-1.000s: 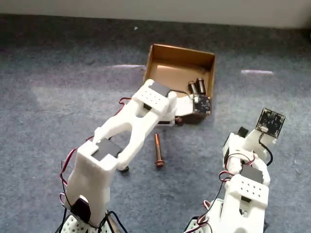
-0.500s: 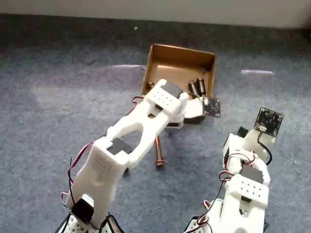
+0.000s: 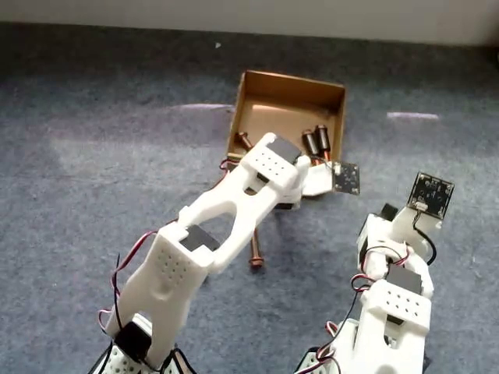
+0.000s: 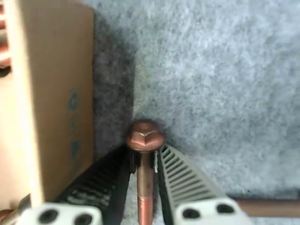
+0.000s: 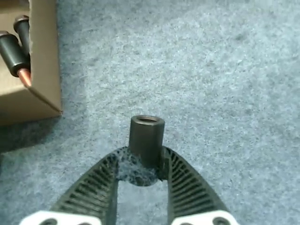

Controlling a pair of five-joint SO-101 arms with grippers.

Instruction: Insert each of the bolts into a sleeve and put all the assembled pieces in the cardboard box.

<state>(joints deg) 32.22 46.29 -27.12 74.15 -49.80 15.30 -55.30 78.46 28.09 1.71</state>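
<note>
The left hand is closed on a bolt, which is gripped by its shank just under the hex head. The head is held just beside the outer face of the near wall of the box, over the grey desk. The right hand is closed on a sleeve, which is gripped by one end, its open bore free at the other. It is held near the box's right near corner, clear of it. Two assembled pieces are seen lying inside the box by its right wall. A copper piece is seen by the box's left wall; whether it is sleeved cannot be told. A second bolt is seen lying on the desk before the box, partly covered by the left arm.
</note>
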